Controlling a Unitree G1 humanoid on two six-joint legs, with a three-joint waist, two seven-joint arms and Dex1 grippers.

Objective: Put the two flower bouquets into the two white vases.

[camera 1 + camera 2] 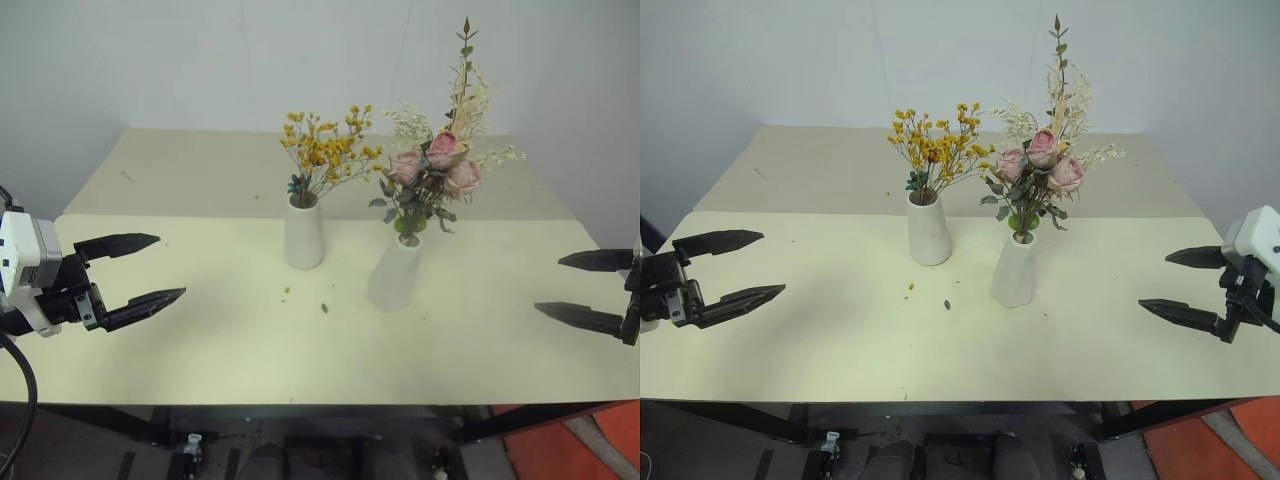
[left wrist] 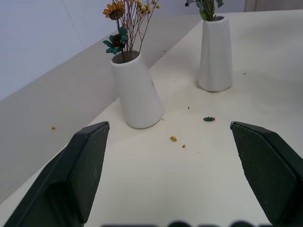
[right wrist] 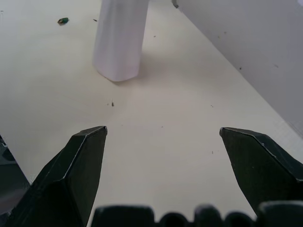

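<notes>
As 2 bouquets (image 1: 330,150) fill 2 vases (image 1: 304,235)

No readable text, labels or numbers

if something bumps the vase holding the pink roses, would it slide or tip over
Probably tip. The vase with the pink rose bouquet is narrow and tall, and the stems rise well above its mouth, so the load looks top-heavy. It already seems to lean slightly. Its matte white wall on the smooth table might slide under a low, gentle push.
</notes>
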